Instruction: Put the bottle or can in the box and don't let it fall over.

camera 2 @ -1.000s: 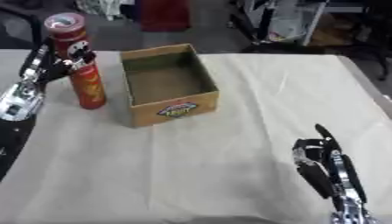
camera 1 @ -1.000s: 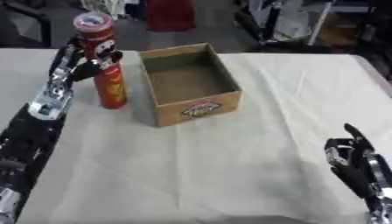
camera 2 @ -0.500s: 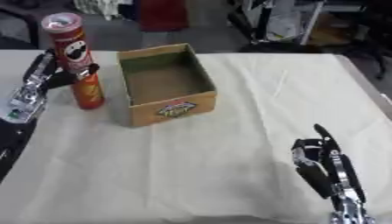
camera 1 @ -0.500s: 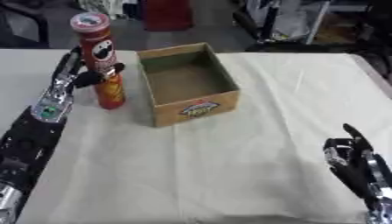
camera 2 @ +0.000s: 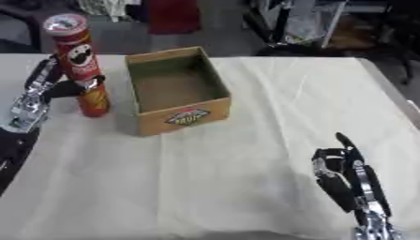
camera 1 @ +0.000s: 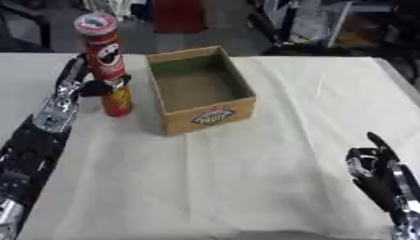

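Left eye view: left hand (camera 1: 75, 84) curled around tall red cylindrical chip can (camera 1: 101, 46), standing upright at 9 o'clock of open brown cardboard box (camera 1: 199, 88), on the cream tablecloth (camera 1: 246, 178). Right hand (camera 1: 379, 171) idle at 5 o'clock, fingers relaxed and upward.

tall can (camera 1: 101, 48): red, with a pale lid and a white-and-black face mark
tall can's lower part: red with yellow
box (camera 1: 201, 91): brown cardboard, a yellow and red logo on its front
worktop (camera 1: 271, 178): cream cloth cover
left hand (camera 1: 75, 83): black and silver
right hand (camera 2: 348, 177): black and silver
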Controlling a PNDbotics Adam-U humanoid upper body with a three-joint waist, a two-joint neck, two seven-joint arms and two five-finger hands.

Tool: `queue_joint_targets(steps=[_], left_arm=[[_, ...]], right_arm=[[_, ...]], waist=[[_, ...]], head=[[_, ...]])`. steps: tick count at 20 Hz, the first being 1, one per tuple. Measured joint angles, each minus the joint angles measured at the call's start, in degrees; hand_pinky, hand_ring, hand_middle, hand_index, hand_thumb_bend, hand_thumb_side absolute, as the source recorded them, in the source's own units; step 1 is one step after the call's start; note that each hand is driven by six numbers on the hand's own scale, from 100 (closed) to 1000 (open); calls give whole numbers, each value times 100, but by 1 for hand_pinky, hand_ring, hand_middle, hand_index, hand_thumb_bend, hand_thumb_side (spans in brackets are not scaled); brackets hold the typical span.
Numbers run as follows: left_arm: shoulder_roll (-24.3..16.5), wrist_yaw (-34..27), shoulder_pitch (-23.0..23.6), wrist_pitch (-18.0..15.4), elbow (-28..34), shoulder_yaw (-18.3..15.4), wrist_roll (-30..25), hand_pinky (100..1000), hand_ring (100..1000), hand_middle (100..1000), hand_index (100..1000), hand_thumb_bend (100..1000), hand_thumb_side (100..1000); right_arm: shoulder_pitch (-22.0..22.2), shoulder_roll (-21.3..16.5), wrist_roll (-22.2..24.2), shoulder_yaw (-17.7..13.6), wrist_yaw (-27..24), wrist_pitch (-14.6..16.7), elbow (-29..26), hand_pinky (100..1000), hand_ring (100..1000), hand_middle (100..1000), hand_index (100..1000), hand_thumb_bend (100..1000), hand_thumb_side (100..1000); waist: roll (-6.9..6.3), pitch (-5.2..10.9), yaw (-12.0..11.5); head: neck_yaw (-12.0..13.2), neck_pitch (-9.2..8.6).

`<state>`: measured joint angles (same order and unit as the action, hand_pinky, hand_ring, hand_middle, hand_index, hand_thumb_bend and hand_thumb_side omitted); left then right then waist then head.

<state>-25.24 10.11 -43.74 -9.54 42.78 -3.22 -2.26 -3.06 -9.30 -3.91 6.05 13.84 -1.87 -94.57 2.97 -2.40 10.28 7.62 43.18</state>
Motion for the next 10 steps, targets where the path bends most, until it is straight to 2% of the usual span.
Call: queue_joint_targets(steps=[3,10], left_arm=[[5,-13,-14,32,7,16,7,912,814,413,580,309,100],[9,-279,-35,59,322,23,99,908,799,370,531,272,100]], right_arm=[[-1,0,4,0,0,4,0,745,665,666,1000,100,500],[-22,2,6,0,0,7,0,744,665,666,1000,100,500]], waist=[[0,0,11],[0,0,24]], head=[[-5,0],[-11,0]])
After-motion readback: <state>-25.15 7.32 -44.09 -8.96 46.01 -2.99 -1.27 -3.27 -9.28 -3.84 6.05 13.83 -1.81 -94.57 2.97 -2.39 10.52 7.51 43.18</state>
